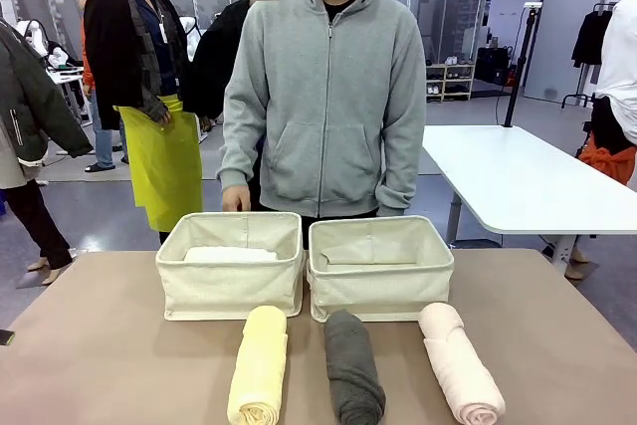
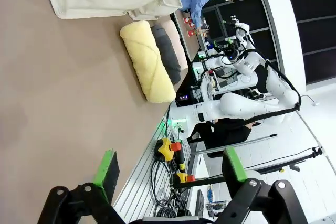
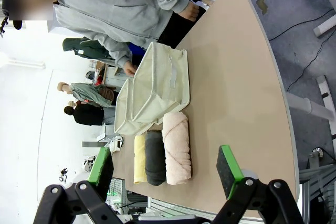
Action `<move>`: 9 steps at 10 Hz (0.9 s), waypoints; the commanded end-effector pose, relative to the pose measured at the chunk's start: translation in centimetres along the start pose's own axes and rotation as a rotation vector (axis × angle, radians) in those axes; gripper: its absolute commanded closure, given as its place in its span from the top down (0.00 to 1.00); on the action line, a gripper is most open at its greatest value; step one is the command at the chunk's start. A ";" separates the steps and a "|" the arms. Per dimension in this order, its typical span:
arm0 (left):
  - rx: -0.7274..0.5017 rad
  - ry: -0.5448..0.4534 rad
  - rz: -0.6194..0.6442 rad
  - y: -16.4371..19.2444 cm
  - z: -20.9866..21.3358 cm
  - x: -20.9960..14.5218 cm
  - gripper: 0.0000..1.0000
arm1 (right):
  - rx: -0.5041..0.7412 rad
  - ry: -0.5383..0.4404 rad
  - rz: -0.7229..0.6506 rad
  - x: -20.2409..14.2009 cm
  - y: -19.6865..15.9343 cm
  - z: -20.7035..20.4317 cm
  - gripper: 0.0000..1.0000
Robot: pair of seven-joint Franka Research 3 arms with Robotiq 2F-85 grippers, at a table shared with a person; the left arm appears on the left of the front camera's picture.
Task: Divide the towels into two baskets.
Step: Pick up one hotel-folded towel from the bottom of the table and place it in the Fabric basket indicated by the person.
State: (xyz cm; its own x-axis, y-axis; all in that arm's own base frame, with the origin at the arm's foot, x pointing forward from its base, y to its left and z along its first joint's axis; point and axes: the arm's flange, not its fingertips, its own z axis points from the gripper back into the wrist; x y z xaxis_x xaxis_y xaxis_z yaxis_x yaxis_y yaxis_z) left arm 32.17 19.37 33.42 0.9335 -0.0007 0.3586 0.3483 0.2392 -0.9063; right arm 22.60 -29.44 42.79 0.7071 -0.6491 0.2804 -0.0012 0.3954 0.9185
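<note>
Two cream canvas baskets stand side by side mid-table: the left basket [image 1: 231, 281] holds a white towel [image 1: 230, 255], the right basket [image 1: 381, 284] looks bare inside. In front of them lie three rolled towels: pale yellow [image 1: 259, 365], dark grey [image 1: 353, 367] and pale pink [image 1: 458, 362]. My left gripper [image 2: 168, 169] hangs open above the table's near edge, well off from the yellow towel [image 2: 148, 61]. My right gripper [image 3: 165, 169] is open too, above the table beside the pink towel [image 3: 177, 148], touching nothing.
A person in a grey hoodie [image 1: 323, 97] stands at the far side behind the baskets, hands down by the table edge. Bare tan tabletop [image 1: 90, 345] lies left and right of the towels. A white table [image 1: 528, 181] stands beyond on the right.
</note>
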 end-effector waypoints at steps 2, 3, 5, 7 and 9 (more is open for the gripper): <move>-0.007 -0.004 0.000 -0.2 0.4 -0.3 1.00 | 0.013 -0.009 0.001 -0.2 0.2 0.1 1.00; -0.007 -0.004 0.000 -0.2 0.4 -0.3 1.00 | 0.013 -0.009 0.001 -0.2 0.2 0.1 1.00; -0.007 -0.004 0.000 -0.2 0.4 -0.3 1.00 | 0.013 -0.009 0.001 -0.2 0.2 0.1 1.00; -0.007 -0.004 0.000 -0.2 0.4 -0.3 1.00 | 0.013 -0.009 0.001 -0.2 0.2 0.1 1.00; -0.007 -0.004 0.000 -0.2 0.4 -0.3 1.00 | 0.013 -0.009 0.001 -0.2 0.2 0.1 1.00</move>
State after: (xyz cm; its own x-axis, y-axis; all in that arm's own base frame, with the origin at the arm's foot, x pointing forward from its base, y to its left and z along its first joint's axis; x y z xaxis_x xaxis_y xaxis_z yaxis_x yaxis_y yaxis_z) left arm 32.13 19.44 33.42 0.9335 0.0014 0.3585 0.3477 0.2399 -0.9064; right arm 22.60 -29.44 42.79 0.7071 -0.6491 0.2804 -0.0012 0.3954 0.9185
